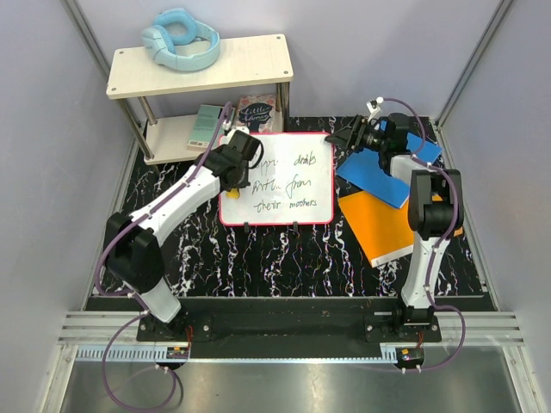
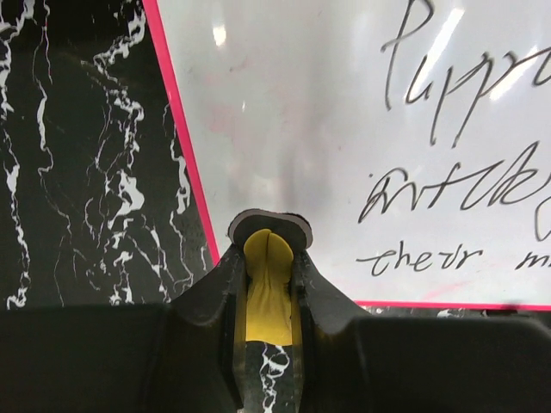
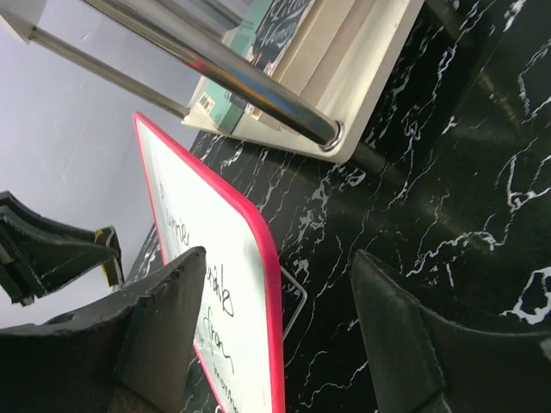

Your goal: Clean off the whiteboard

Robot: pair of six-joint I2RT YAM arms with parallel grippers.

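The whiteboard (image 1: 288, 176) with its pink rim and dark handwriting leans on a wire stand mid-table. My left gripper (image 1: 244, 166) is over the board's left part, shut on the yellow handle of a round eraser (image 2: 269, 288). The eraser's dark pad (image 2: 269, 222) rests against the board (image 2: 344, 112) near its left rim, where the surface is blank with faint smears. My right gripper (image 1: 353, 136) stands open at the board's upper right edge. In the right wrist view the pink rim (image 3: 263, 258) lies between its fingers (image 3: 168, 301), touching neither.
A small shelf (image 1: 250, 58) with blue headphones (image 1: 181, 39) stands at the back left, with books (image 1: 256, 112) on its lower level. A blue book (image 1: 383, 172) and an orange book (image 1: 379, 225) lie right of the board. The shelf's metal leg (image 3: 224, 73) is some way ahead of my right gripper.
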